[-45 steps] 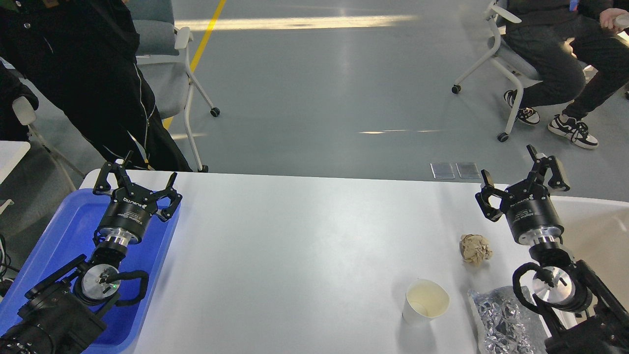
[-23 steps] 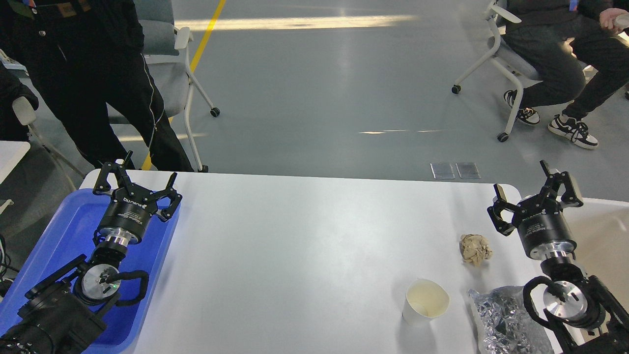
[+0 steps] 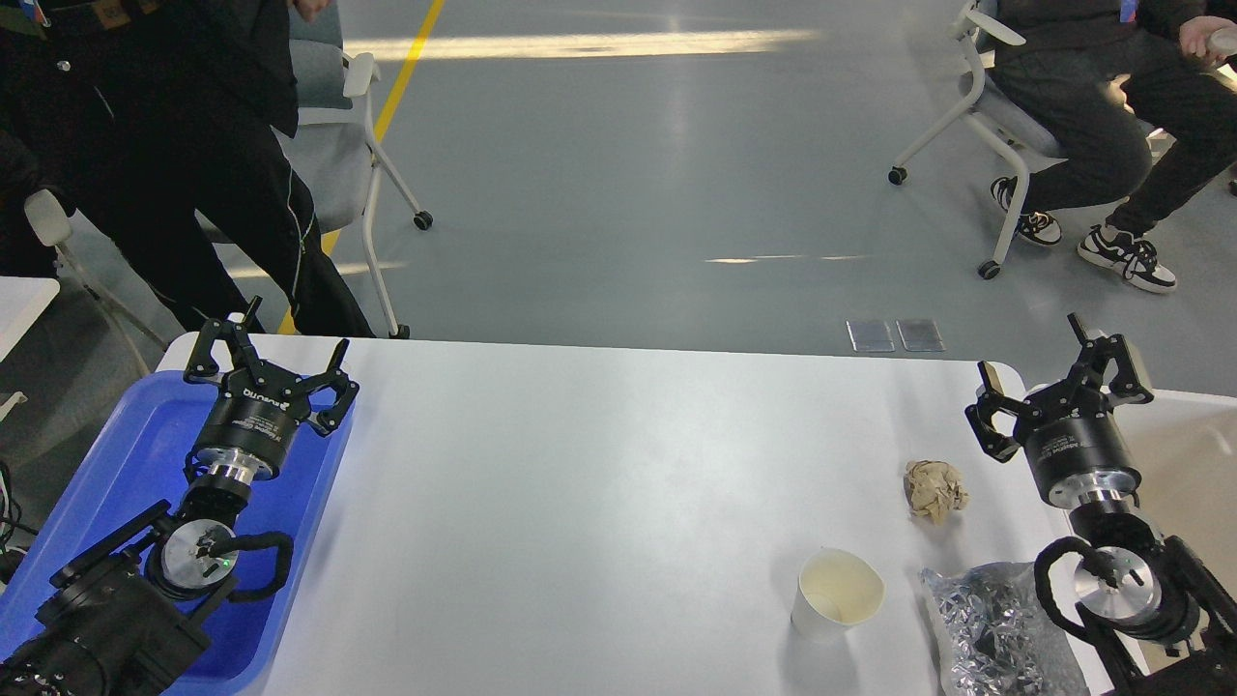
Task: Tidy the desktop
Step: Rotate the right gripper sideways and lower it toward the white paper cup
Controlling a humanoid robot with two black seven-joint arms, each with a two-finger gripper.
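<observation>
The white desktop (image 3: 599, 503) bears litter at five o'clock, crumpled paper (image 3: 934, 490), cup (image 3: 837, 593), foil (image 3: 995, 628); both the left gripper (image 3: 271, 365) and right gripper (image 3: 1058, 387) hang spread wide, empty, seemingly ready to collect.

Crinkled silver foil bag (image 3: 995, 633): lower end cut by bottom edge, right side behind right arm. Cream-white bin (image 3: 1193, 454): cut by right edge. Blue plastic tray (image 3: 116, 454): largely covered by left arm.
</observation>
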